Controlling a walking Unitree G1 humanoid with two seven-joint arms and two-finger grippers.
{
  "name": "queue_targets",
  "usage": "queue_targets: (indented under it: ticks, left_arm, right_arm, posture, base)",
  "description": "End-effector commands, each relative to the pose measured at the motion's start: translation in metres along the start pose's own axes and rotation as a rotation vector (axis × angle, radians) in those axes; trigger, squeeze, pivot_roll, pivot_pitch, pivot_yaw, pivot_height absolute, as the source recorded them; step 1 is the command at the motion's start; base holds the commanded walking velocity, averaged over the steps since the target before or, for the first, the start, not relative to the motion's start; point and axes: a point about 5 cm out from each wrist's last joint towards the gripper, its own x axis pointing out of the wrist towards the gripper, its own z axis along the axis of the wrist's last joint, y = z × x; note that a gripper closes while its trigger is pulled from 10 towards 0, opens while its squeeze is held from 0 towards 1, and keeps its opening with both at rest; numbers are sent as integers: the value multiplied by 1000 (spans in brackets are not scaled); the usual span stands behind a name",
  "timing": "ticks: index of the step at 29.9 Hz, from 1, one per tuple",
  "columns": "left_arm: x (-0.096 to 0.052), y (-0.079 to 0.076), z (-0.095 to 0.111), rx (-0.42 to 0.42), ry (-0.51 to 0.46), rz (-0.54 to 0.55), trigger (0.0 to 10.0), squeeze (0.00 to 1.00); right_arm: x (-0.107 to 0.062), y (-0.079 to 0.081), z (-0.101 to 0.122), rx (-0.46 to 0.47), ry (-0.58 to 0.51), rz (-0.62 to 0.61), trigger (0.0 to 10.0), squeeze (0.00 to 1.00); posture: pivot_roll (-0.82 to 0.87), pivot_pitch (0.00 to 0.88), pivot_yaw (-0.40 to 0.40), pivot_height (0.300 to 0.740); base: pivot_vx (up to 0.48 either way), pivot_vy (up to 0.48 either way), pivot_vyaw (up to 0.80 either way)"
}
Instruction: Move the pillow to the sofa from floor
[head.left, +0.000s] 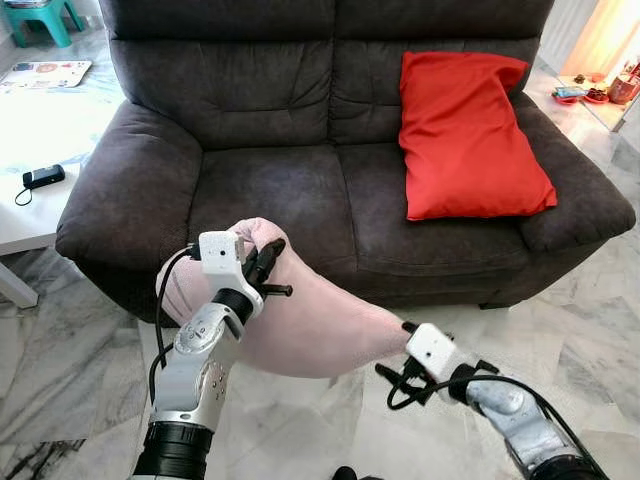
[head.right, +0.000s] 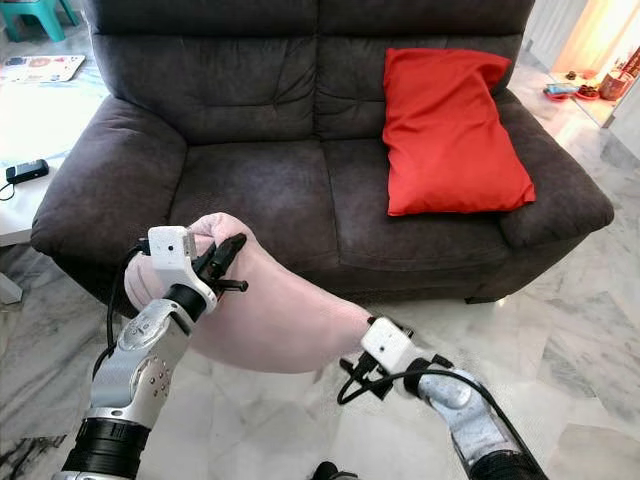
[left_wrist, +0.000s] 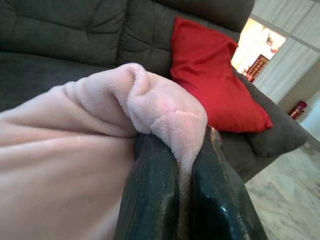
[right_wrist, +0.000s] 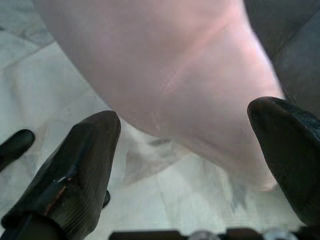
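Left claw (head.left: 268, 262) is clamped tight on a pinched corner of the pink pillow (head.left: 310, 325) — the plush fabric bulges out between its two black fingers (left_wrist: 150, 200), so the grip is by a fold, not by the bulk. That corner is held up in front of the sofa's (head.left: 270, 190) left seat, probably so the rest can be swung onto the cushion. From there the pillow sags down and to the right toward the marble floor (head.left: 560, 330); its long axis slopes from the raised left corner to the lower right end, near the sofa's front edge. At that low end the right claw (right_wrist: 190, 145) has its fingers spread wide, with the pillow's end between them, seemingly waiting to be taken. On the right seat a red cushion (head.left: 465, 135) leans against the backrest. A white table (head.left: 30, 215) stands at far left.
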Motion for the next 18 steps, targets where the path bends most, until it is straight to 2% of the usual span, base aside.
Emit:
queue_targets:
  ticks: [1, 10, 18]
  left_arm:
    - [6, -16, 28, 21, -116, -85, 10000, 0]
    - [5, -18, 26, 22, -94, -120, 10000, 0]
    - [8, -21, 29, 18, -103, -131, 10000, 0]
  right_arm:
    - [-1, -1, -3, -14, 15, -9, 10000, 0]
    - [-3, -19, 1, -36, 13, -119, 10000, 0]
    - [-2, -7, -10, -25, 54, -45, 10000, 0]
  posture:
    - [-27, 118, -42, 740]
    - [-28, 119, -41, 740]
    - [-27, 119, -41, 740]
  base:
    - [0, 0, 0]
    - [0, 0, 0]
    - [0, 0, 0]
